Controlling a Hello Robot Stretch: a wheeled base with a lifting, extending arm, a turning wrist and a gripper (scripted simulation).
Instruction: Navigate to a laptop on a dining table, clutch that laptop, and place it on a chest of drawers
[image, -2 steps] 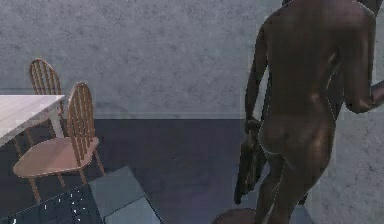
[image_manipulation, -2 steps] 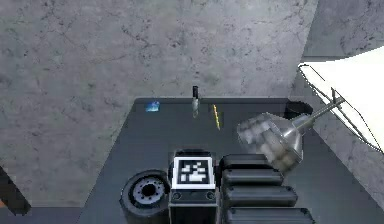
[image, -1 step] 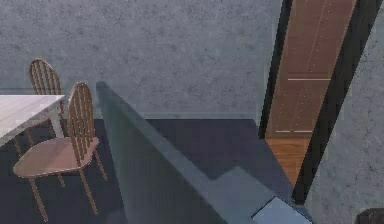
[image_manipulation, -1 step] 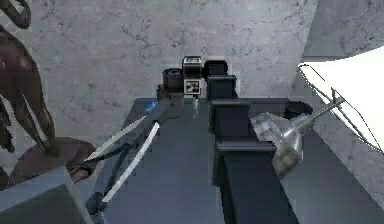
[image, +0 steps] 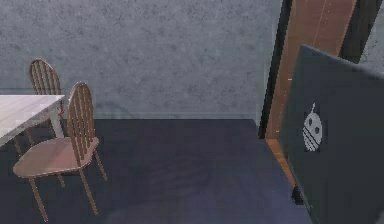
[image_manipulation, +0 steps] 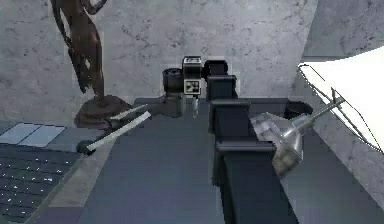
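Arm side view: laptop (image_manipulation: 35, 165) held in the air near left, off dark surface (image_manipulation: 160, 175), keyboard facing up. Arm (image_manipulation: 245, 170) reaching from near edge toward far wall. Silver funnel-shaped object (image_manipulation: 283, 138) sitting just right of arm. Thin grey gripper finger reaching left from wrist to laptop's edge. End effector (image_manipulation: 172, 88) hanging at far end near dark statue (image_manipulation: 85, 55). Fingers holding laptop.

Forward view: wooden chair (image: 65, 140) standing near left beside white worktop (image: 25, 108), second chair (image: 45, 75) beyond. Dark panel (image: 340, 130) with pale emblem rising near right, brown door frame (image: 305, 60) behind.
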